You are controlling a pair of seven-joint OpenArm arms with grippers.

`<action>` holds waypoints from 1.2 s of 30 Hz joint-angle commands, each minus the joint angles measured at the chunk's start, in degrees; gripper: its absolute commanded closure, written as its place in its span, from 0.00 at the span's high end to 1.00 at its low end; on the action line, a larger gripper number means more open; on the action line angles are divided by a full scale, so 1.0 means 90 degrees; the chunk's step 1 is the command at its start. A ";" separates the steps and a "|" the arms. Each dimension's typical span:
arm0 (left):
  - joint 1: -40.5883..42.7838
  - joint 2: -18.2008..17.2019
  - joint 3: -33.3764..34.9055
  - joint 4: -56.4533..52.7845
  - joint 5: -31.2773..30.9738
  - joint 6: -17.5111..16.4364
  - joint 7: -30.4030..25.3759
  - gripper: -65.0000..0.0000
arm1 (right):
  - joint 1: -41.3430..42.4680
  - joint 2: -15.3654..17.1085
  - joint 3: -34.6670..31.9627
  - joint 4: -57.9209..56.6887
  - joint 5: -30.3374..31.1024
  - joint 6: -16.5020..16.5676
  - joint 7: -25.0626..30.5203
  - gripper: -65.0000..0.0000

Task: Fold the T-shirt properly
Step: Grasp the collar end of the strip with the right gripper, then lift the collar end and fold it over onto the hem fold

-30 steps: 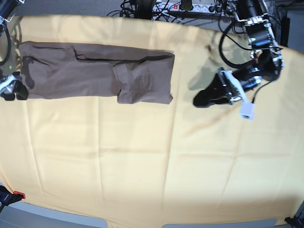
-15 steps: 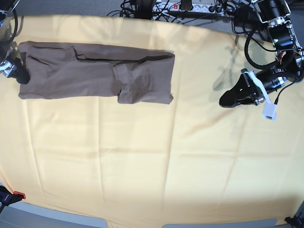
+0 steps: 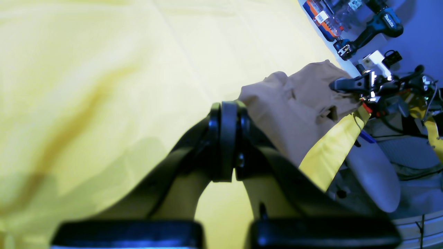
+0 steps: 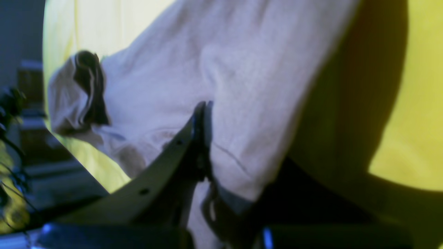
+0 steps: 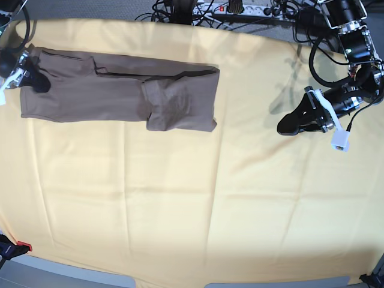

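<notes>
The T-shirt (image 5: 120, 96) lies as a long band across the far left part of the surface, on the pale yellow cloth (image 5: 192, 198) that covers it; both sleeves appear already turned in, and a doubled flap (image 5: 180, 107) sits at the band's right end. The right gripper (image 5: 29, 77) sits at the band's left end; in its wrist view the fingers (image 4: 200, 138) are pressed together with fabric draped around them, and they seem to be pinching the hem, though the blur leaves that less than certain. The left gripper (image 5: 298, 122) hovers well apart from the garment over bare cloth; its fingers (image 3: 225, 138) are pressed together on nothing.

The fabric looks thin, soft and light, so it should sag and wrinkle when lifted and may drag its lower layers out of line; it is neither slippery nor fragile. The best holds are likely the two corners of one short end, gripped through all layers at once; a single-point grip would probably let the band twist or unfold as it is carried over.
</notes>
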 commanded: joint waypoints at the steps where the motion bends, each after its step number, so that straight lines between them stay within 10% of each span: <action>1: -0.0085 -0.0087 -0.0041 0.0102 -0.0221 0.0002 -0.0143 0.00 | 0.0087 0.0318 0.0046 0.0090 0.0138 0.0011 0.0112 0.00; 13: -0.0083 -0.0087 -0.0041 0.0102 -0.0216 0.0000 -0.0141 0.00 | 0.0107 0.0644 0.0663 0.1889 0.0229 0.0011 0.0023 0.00; 28: -0.0080 -0.0087 -0.0041 0.0100 -0.0163 0.0000 -0.0134 0.00 | 0.0024 -0.1460 0.0525 0.6696 0.0229 0.0011 0.0023 0.00; 36: -0.0036 -0.0087 -0.0041 0.0100 -0.0175 0.0002 -0.0141 0.00 | -0.0015 -0.2193 -0.1166 0.6795 0.0229 0.0011 0.0023 0.00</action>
